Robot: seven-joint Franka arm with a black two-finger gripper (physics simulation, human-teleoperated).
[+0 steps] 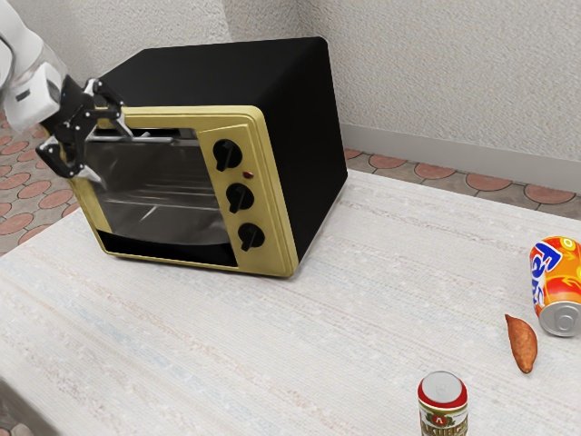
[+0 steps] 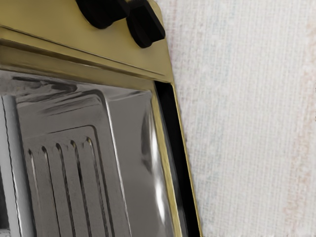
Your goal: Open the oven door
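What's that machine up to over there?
A robot arm is at the front of a toaster oven, apparently to open its door. Its end effector is open beside the door's handle, without a grip on it. The door looks shut or nearly so. A Fanta can lies elsewhere on the table.

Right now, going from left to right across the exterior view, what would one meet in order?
Hand → the oven's black knobs → red-rimmed can → brown sweet potato → orange soda can.
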